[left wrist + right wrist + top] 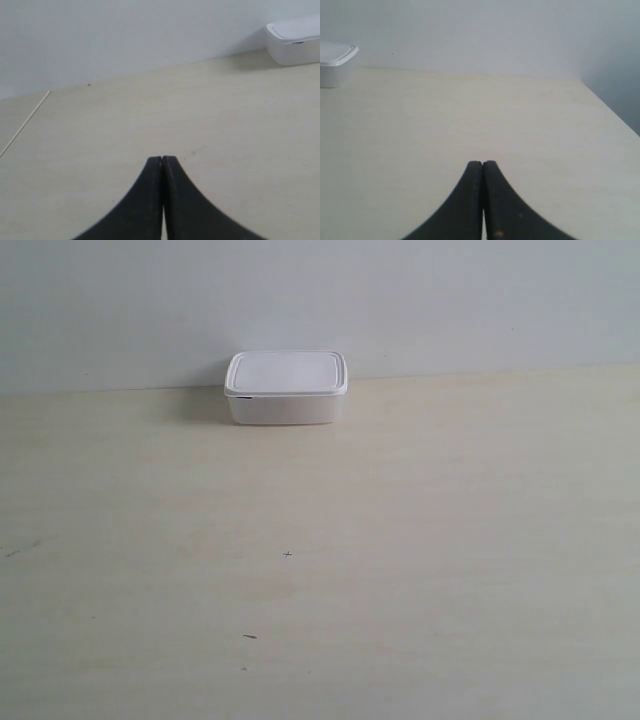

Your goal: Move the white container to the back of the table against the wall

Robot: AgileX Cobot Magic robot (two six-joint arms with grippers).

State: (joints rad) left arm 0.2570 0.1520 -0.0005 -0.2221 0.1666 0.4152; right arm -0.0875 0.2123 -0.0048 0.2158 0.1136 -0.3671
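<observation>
The white container [286, 388] stands with its lid on at the back of the table [320, 570], up against the wall [320, 300]. No arm shows in the exterior view. The left wrist view has the white container [295, 40] far off, well beyond my left gripper [162, 159], which is shut with nothing in it. In the right wrist view the white container [335, 64] sits far off to one side, and my right gripper [482, 163] is shut and holds nothing. Both grippers hang well above bare table.
A few tiny dark specks [288, 555] mark the table near the front. The table's side edge [610, 107] runs in the right wrist view, with a drop beyond it. Another table edge [25, 122] shows in the left wrist view.
</observation>
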